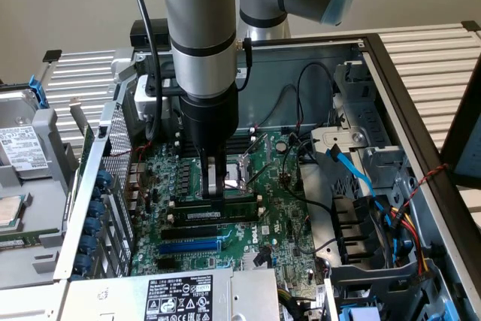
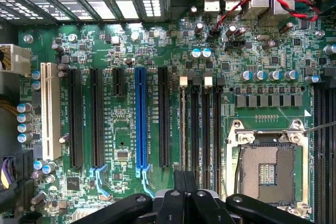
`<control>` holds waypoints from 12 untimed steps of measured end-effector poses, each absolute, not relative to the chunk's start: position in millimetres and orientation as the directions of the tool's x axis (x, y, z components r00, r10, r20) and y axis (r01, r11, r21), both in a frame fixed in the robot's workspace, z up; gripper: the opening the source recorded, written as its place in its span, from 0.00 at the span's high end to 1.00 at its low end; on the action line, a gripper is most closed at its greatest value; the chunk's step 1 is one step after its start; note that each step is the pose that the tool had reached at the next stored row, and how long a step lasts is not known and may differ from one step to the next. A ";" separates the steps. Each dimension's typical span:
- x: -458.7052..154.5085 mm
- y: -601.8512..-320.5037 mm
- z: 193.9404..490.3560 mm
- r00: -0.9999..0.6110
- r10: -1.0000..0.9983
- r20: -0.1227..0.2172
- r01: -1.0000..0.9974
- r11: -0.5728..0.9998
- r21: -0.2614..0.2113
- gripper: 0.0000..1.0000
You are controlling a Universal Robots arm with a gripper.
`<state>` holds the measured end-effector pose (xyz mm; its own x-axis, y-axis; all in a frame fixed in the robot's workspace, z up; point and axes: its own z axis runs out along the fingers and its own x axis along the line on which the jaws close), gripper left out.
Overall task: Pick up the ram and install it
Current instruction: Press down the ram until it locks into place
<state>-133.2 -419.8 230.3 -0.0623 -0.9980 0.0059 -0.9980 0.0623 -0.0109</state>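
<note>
The ram (image 1: 225, 209), a long green stick with a white label, stands on edge in one of the black memory slots of the motherboard (image 1: 285, 223) inside the open computer case. My gripper (image 1: 214, 192) comes straight down on it, shut, with the fingertips at the stick's top edge near its middle and nothing between them. In the wrist view my gripper (image 2: 185, 181) is shut above the row of black memory slots (image 2: 208, 129), beside the blue slot (image 2: 140, 119).
The empty processor socket (image 1: 244, 165) lies just behind the memory slots. Blue and black cables (image 1: 353, 171) and a drive cage crowd the exterior view's right. The power supply (image 1: 180, 295) sits in front, with a perforated case wall (image 1: 113, 178) on the left.
</note>
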 end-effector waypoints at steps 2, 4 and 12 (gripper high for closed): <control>-133.3 -419.7 230.2 -0.062 -0.998 0.006 -0.998 0.062 -0.011 0.90; -133.2 -419.7 230.2 -0.062 -0.998 0.006 -0.998 0.062 -0.011 0.90; -133.2 -419.7 230.3 -0.062 -0.998 0.006 -0.998 0.062 -0.011 0.90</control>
<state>-133.2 -419.7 230.3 -0.0624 -0.9980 0.0059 -0.9980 0.0623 -0.0109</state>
